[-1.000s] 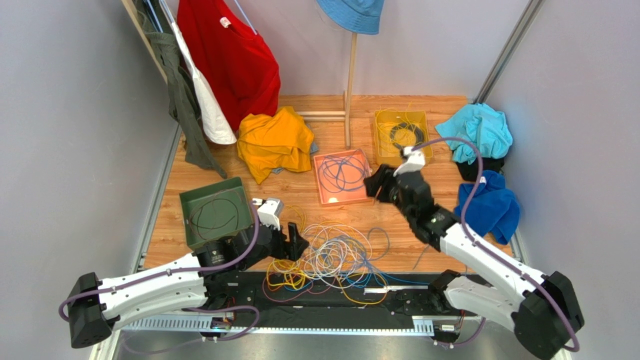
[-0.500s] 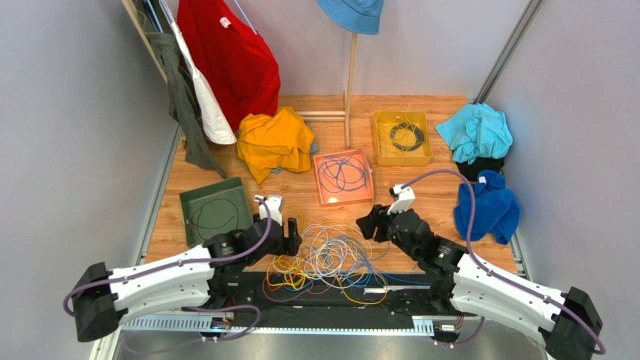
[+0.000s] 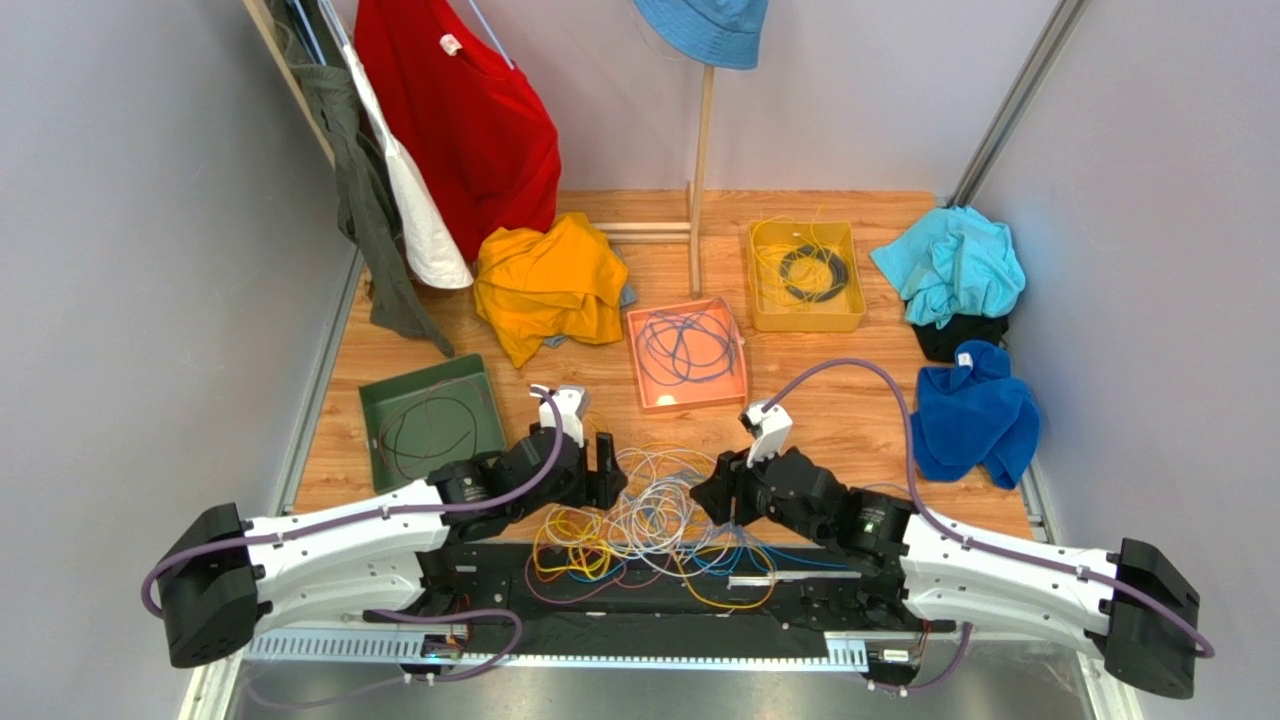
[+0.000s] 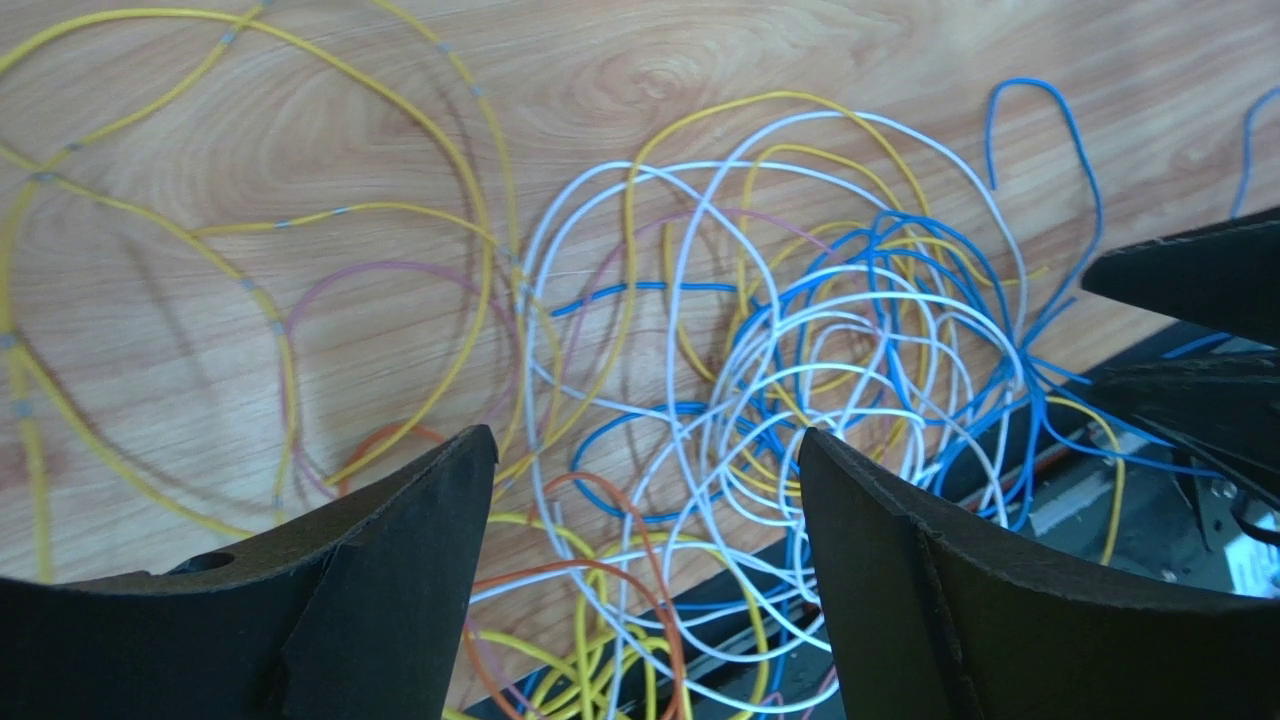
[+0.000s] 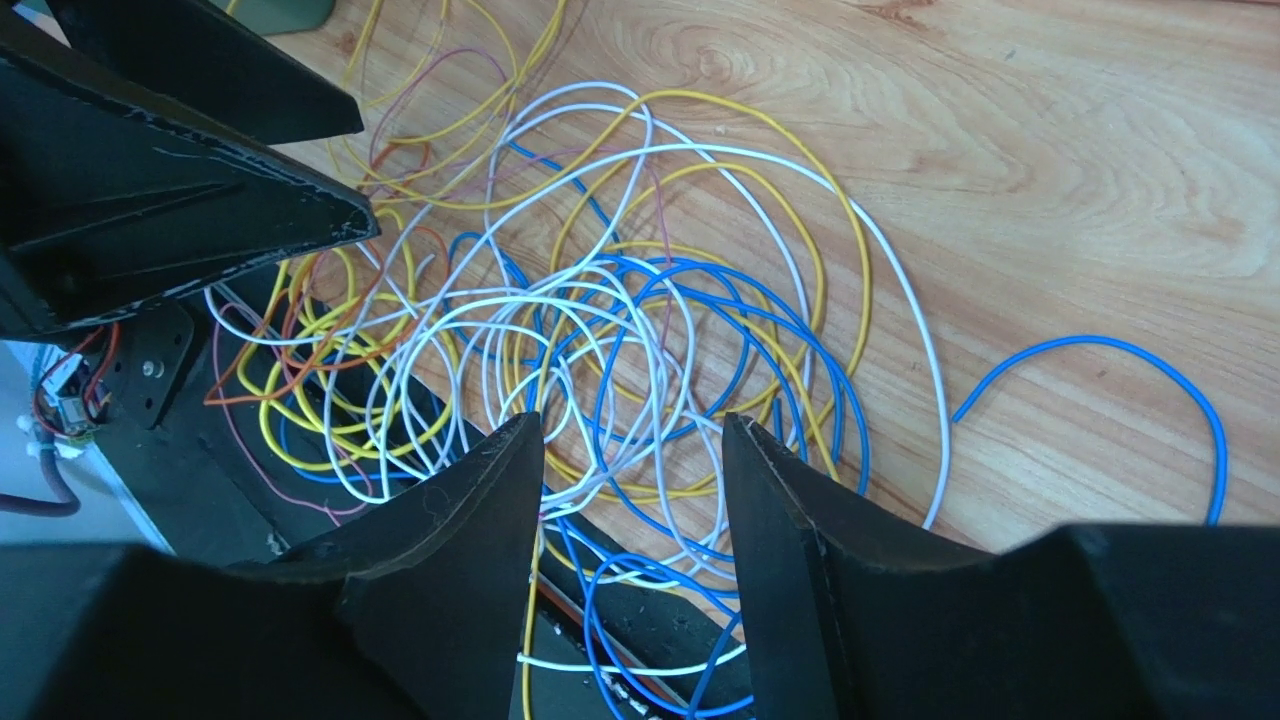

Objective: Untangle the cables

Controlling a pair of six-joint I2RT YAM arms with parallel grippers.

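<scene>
Wood table (image 3: 887, 338): cables (image 3: 654, 518) partly hidden under left tool (image 4: 643, 480) and right tool (image 5: 631, 435), both spread.

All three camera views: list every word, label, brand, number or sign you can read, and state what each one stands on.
No text can be read in any view.
Red shirt: a white collar tag, too small to read.
Cables: some yellow ones carry small grey bands, but no lettering is legible on them.
</scene>
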